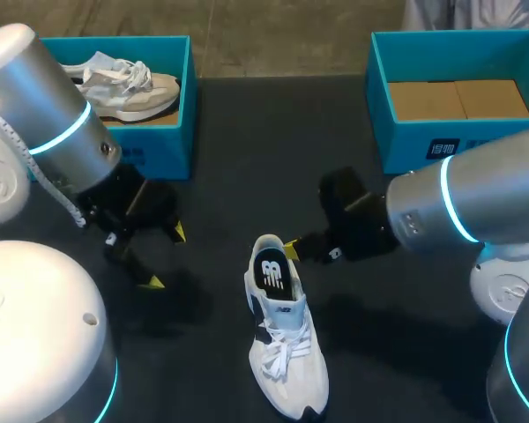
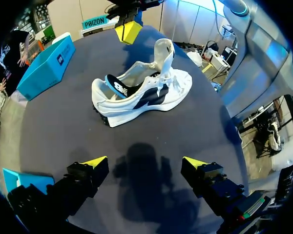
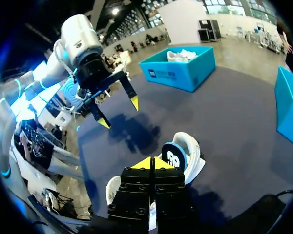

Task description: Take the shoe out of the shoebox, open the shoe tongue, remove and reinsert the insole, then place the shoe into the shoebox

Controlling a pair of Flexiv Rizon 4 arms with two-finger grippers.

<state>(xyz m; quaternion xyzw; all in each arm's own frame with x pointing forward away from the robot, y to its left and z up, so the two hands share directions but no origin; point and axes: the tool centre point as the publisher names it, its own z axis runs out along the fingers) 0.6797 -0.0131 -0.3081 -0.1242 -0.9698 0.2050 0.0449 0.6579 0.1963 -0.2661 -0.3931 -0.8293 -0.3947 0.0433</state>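
1. Shoe point(image 1: 286, 361) lies on its sole in the middle of the table point(image 1: 212, 176), toe toward the robot. It is well apart from the empty shoebox point(image 1: 423, 132) at the far right.
2. Tongue point(image 2: 164, 51) stands pulled up, so the mouth is open. The black insole point(image 1: 271, 271) has its heel end tilted up against the heel collar and is not flat.
3. Right gripper point(image 3: 151, 164) hangs just beside the heel, its yellow tips pressed together with nothing between them. Left gripper point(image 2: 144, 163) is spread wide, holds nothing, and is well apart from the shoe's side.
4. Whether the insole is on its way out or in, I cannot tell. Either way, the raised heel end looks like the place to work.
5. To seat it, I judge a downward push on that heel end with the closed tips best. The left fingers could steady the shoe's side so it neither slides nor tips.
6. Risk: the thin insole may buckle or fold toward the toe, so the push should be slow.
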